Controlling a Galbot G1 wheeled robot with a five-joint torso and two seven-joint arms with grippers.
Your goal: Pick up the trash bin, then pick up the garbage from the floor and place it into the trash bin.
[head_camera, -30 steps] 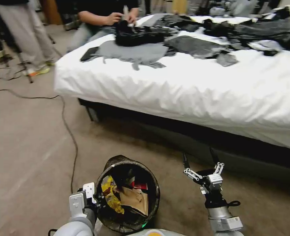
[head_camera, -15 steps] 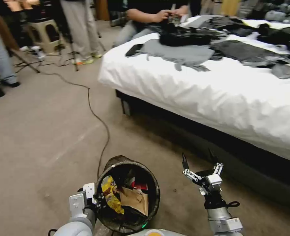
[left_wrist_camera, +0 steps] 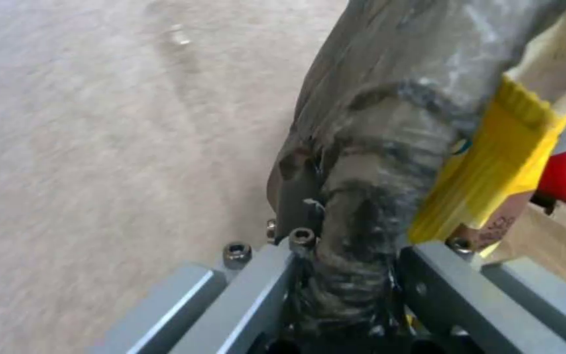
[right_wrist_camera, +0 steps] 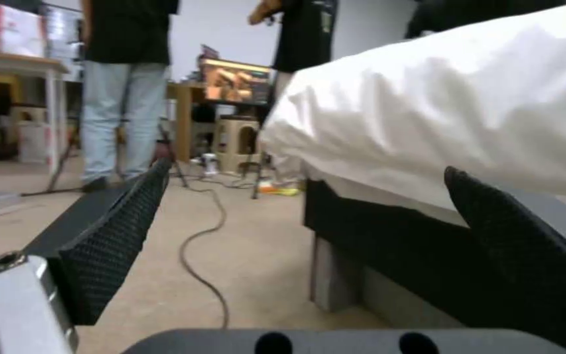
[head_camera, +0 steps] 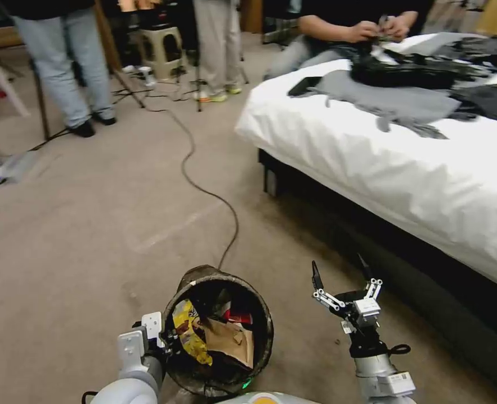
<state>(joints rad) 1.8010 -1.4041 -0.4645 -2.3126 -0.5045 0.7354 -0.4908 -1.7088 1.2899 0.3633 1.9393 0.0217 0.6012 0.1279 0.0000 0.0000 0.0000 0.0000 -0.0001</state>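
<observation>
My left gripper (head_camera: 167, 339) sits low at the bottom left of the head view, forearm coming up from under the camera, clamped on the near-left rim of the trash bin (head_camera: 262, 348). In the left wrist view its grey fingers (left_wrist_camera: 257, 290) pinch the bag-wrapped rim (left_wrist_camera: 361, 255) from both sides, one outside the wall, one inside, with no gap showing. The bin hangs off that grip, tilted a bit toward me, mouth open to the head camera, over the beige carpet (head_camera: 91, 235). The bin looks round, with a dark translucent bag folded over the rim, wrinkled and dull brown-grey on the outside. The garbage is inside: a yellow snack wrapper (head_camera: 191, 335) against the left wall, a tan paper piece (head_camera: 231, 342) in the middle, a red scrap (head_camera: 237, 318) behind it. The wrapper carries some small dark print near its lower edge in the left wrist view (left_wrist_camera: 493, 228), too blurred to read. My right gripper (head_camera: 343, 280) is held out in front, to the right of the bin and apart from it, wrist roughly level, pointing forward toward the bed (head_camera: 428, 185). Its two black textured fingers (right_wrist_camera: 116, 241) are spread wide with nothing between them. A black cable (head_camera: 203, 179) runs across the carpet from the far side to just behind the bin.
</observation>
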